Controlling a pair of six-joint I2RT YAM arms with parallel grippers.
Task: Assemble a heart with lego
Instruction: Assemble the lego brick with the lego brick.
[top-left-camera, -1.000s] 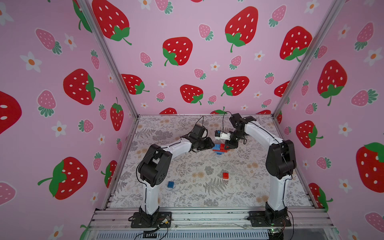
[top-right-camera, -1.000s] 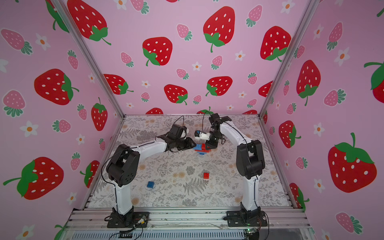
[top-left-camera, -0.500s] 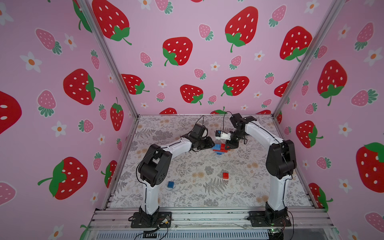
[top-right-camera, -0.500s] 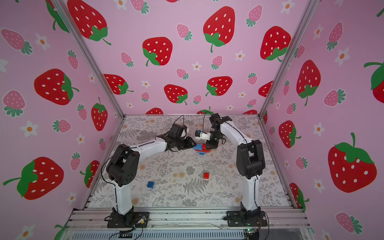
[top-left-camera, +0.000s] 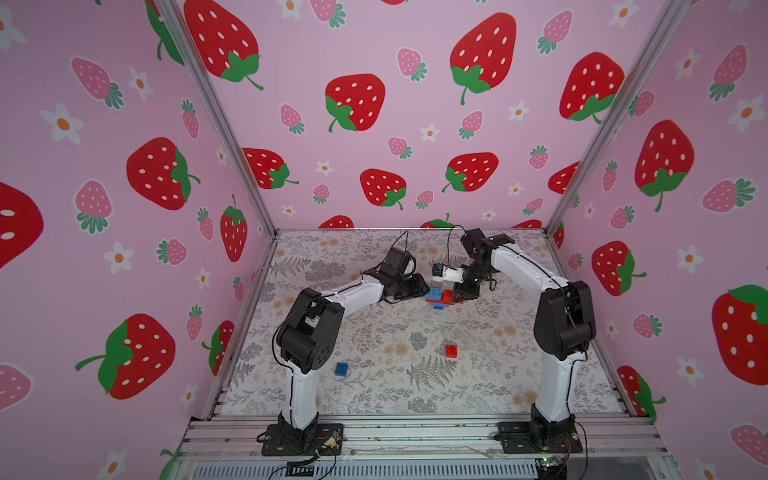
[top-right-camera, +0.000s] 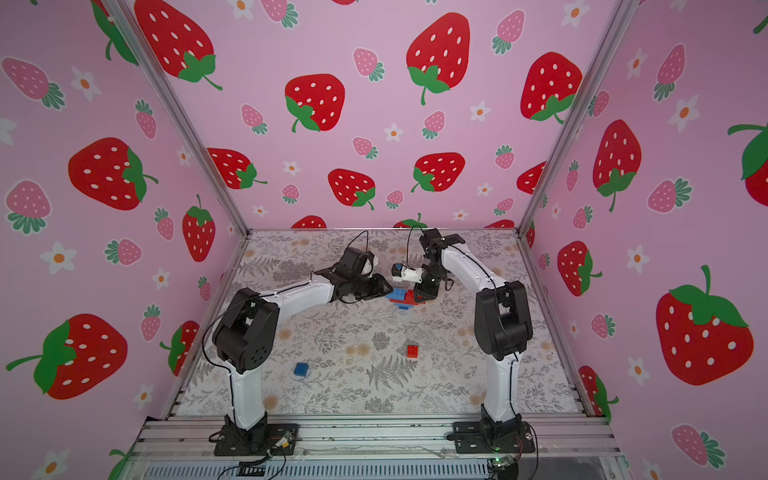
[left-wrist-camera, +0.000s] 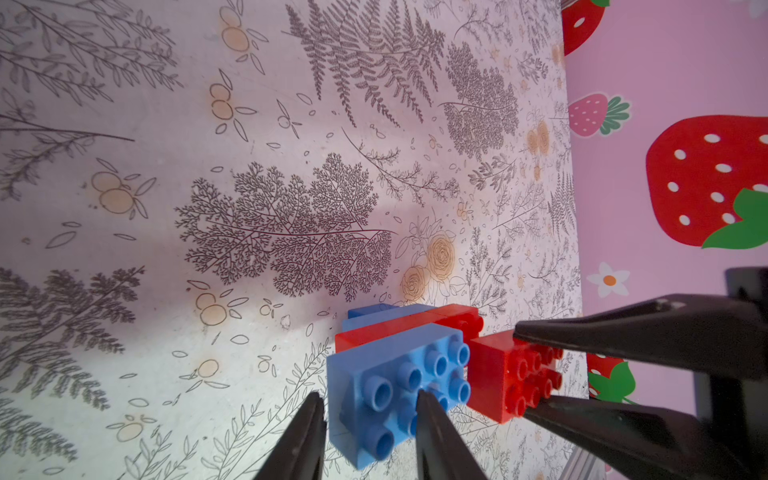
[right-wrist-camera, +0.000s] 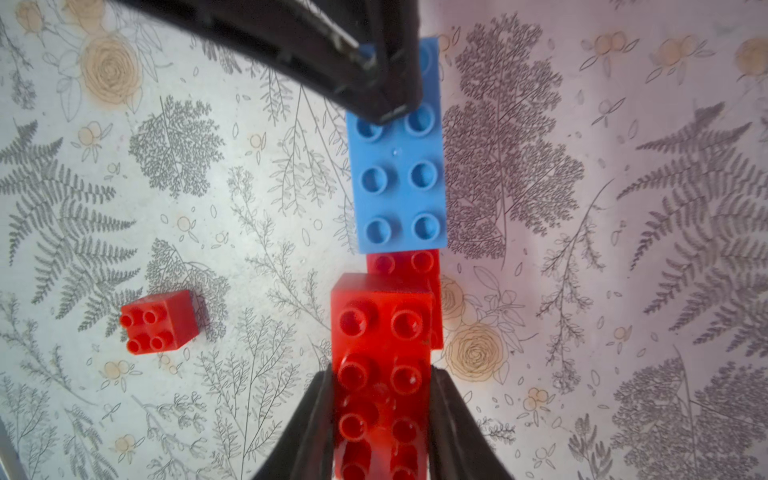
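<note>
The heart (top-left-camera: 441, 297) stands mid-floor as a stepped stack of red and blue lego. Its top row is a long blue brick (right-wrist-camera: 401, 178), with a long red brick (right-wrist-camera: 382, 324) held above the stack next to it. My left gripper (left-wrist-camera: 368, 397) is part open at the blue brick's (left-wrist-camera: 399, 374) outer end, one finger at the end face and the other among the studs. My right gripper (right-wrist-camera: 382, 370) is shut across the red brick's width. In both top views the grippers meet the stack from either side, left gripper (top-left-camera: 424, 289) and right gripper (top-left-camera: 459, 296).
A small red brick (top-left-camera: 451, 351) lies loose in front of the stack, to its right. A small blue brick (top-left-camera: 341, 369) lies near the left arm's base. Strawberry-print walls close three sides, and a metal rail (top-left-camera: 415, 432) runs along the front.
</note>
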